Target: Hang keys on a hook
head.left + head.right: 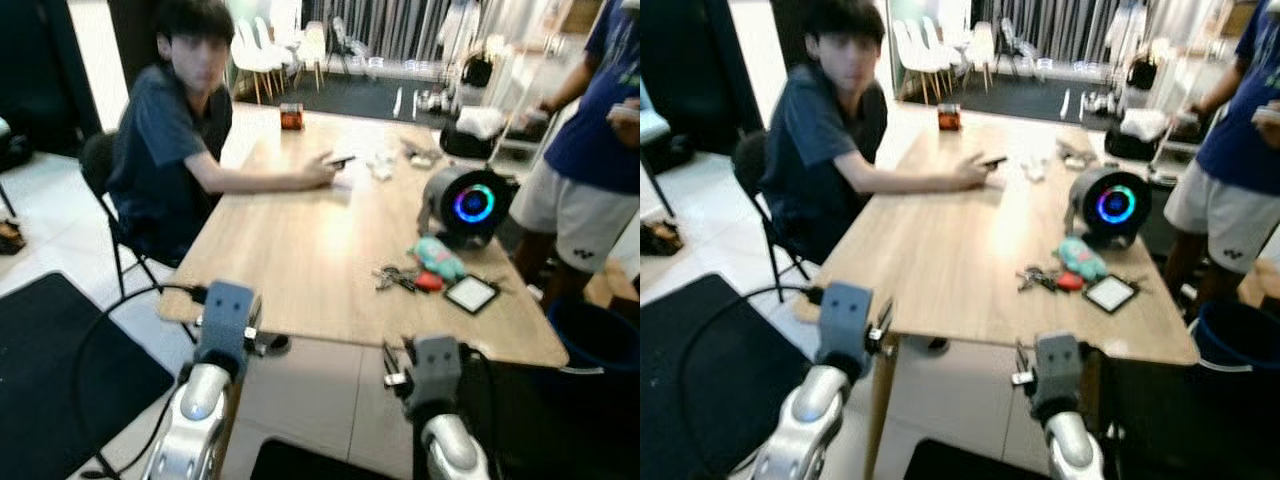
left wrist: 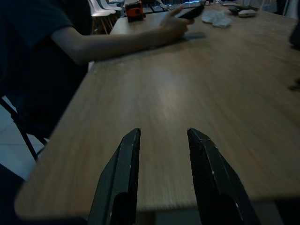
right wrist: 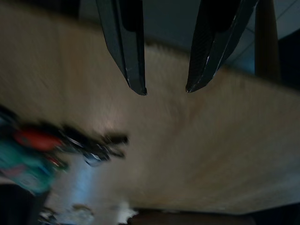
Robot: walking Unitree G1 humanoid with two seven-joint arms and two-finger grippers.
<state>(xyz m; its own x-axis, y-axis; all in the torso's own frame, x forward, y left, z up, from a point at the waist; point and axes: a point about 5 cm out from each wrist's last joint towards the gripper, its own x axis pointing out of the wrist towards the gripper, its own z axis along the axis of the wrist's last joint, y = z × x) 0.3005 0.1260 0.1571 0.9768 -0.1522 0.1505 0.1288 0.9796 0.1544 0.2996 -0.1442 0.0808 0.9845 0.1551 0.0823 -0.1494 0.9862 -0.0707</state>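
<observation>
The right gripper (image 3: 166, 89) is hovering just short of the near edge of the pale wooden table (image 3: 225, 154), its two black fingers (image 3: 126, 51) standing apart with nothing between them. Off to one side, a blurred bunch of keys (image 3: 96, 147) is lying on the wood, touching a red tag (image 3: 35, 139) and a teal soft thing (image 3: 21, 164).

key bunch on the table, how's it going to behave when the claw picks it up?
The key bunch is several loose metal pieces plus a red tag and teal charm, so it will probably dangle and swing rather than lift stiffly. It lies flat on the smooth wooden table, so it may skid if nudged.
</observation>
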